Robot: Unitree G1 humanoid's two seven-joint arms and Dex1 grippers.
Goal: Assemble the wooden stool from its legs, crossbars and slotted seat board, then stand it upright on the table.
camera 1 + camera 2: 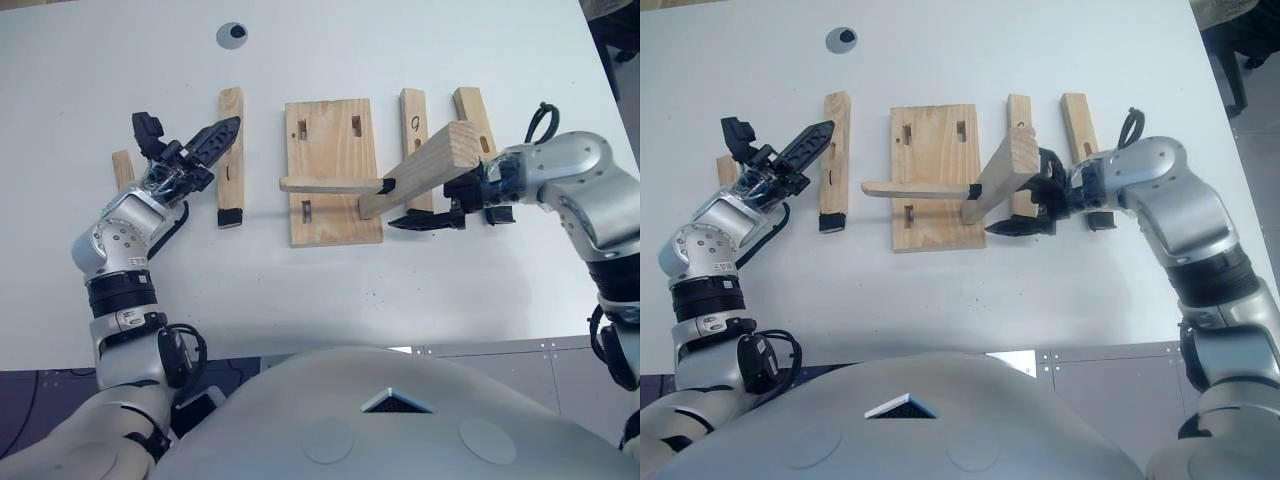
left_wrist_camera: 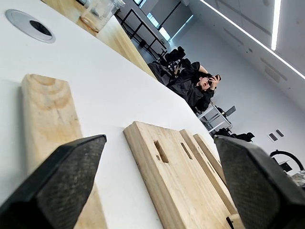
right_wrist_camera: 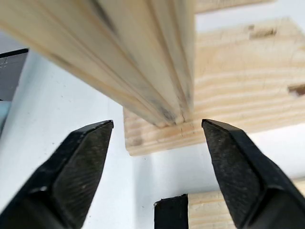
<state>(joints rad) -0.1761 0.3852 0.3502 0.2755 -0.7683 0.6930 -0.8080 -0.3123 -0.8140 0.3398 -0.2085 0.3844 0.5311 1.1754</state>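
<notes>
The slotted seat board (image 1: pixel 330 170) lies flat mid-table. A leg (image 1: pixel 428 163) with a crossbar (image 1: pixel 325 185) stuck in its side tilts up over the board's right edge, its low end on the board. My right gripper (image 1: pixel 430 205) is open just right of this leg, its fingertips (image 3: pixel 81 157) spread with nothing between them. Two more legs (image 1: pixel 412 115) (image 1: pixel 472 108) lie behind it. My left gripper (image 1: pixel 185 135) hovers open at the left, over a flat leg (image 1: pixel 231 150). A short piece (image 1: pixel 122 168) lies further left.
A round cable grommet (image 1: pixel 232 35) sits in the white table (image 1: pixel 450 290) at the back left. The table's front edge runs just ahead of the robot, with bare surface between it and the parts.
</notes>
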